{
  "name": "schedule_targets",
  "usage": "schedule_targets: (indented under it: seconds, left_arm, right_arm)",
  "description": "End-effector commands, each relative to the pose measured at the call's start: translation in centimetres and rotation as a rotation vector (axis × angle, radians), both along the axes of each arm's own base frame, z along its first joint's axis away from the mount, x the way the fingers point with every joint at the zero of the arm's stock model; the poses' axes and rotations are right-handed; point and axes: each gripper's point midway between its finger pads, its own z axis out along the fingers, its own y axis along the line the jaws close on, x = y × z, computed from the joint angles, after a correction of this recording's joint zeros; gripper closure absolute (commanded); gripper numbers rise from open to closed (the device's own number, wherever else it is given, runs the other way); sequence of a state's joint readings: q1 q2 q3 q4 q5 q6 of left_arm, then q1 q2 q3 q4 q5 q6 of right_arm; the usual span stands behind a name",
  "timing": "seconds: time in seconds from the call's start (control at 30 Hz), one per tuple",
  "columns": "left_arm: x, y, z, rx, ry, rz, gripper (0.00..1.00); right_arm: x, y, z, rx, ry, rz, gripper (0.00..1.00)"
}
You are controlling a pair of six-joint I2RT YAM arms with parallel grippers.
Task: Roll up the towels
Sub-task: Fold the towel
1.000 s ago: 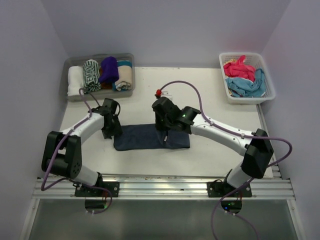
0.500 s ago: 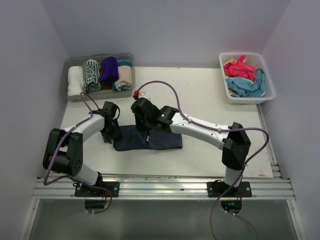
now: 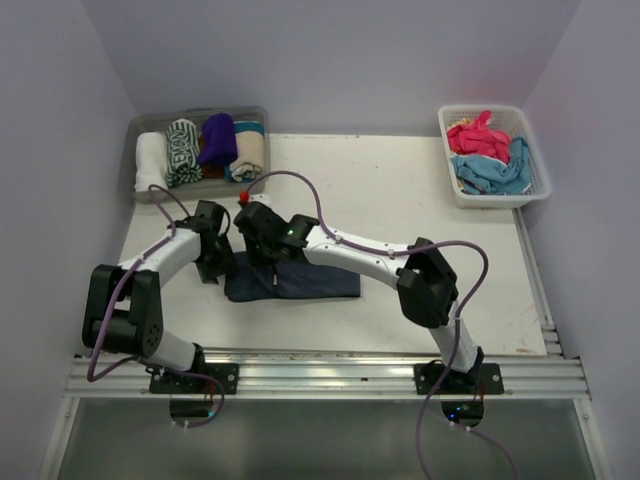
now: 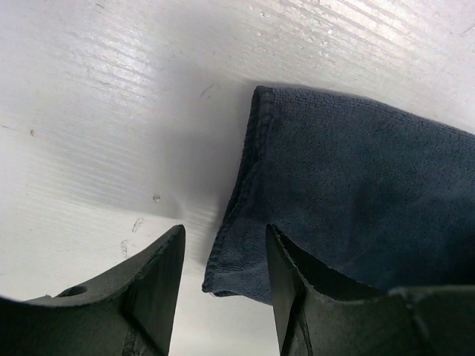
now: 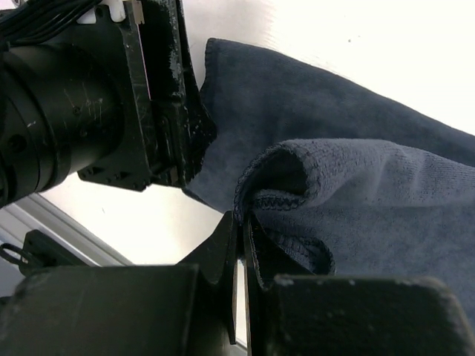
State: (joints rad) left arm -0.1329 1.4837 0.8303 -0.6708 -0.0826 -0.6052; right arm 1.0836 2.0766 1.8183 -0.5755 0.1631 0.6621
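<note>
Far left of and beyond the navy towel (image 3: 310, 282), we note a clear tub (image 3: 196, 111) packed with rolled towels (image 3: 200, 148). The left pincer (image 4: 223, 241) stands partly apart at the navy towel's left edge; that edge lies under the gap and nothing is gripped. The navy towel lies on the tabletop (image 3: 420, 200), mostly flat. The right pincer (image 5: 241, 222) is pinched tight on a raised fold of it near the left end. Far right and beyond it, a white basket (image 3: 490, 198) holds loose pink and blue towels (image 3: 478, 135).
</note>
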Motion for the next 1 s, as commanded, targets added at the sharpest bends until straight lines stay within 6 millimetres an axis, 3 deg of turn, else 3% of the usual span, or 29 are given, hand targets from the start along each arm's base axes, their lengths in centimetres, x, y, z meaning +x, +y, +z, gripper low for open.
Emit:
schedule_targets:
  seconds: [0.0, 0.43, 0.7, 0.97]
  left_arm:
    - [0.6, -0.2, 0.0, -0.015, -0.015, -0.022, 0.49]
    - [0.3, -0.2, -0.5, -0.021, -0.007, -0.016, 0.49]
    - [2.2, 4.3, 3.7, 0.054, -0.078, 0.075, 0.49]
    - [1.8, 4.4, 2.3, 0.019, -0.046, 0.088, 0.51]
  right_arm:
    - [-0.1, 2.2, 1.5, 0.057, -0.013, 0.033, 1.00]
    - [-0.1, 5.0, -1.2, 0.051, 0.038, 0.076, 1.00]
    - [-0.2, 5.5, -2.0, 0.054, 0.051, 0.088, 1.00]
    - [-0.4, 6.1, -1.5, 0.081, 0.052, 0.099, 1.00]
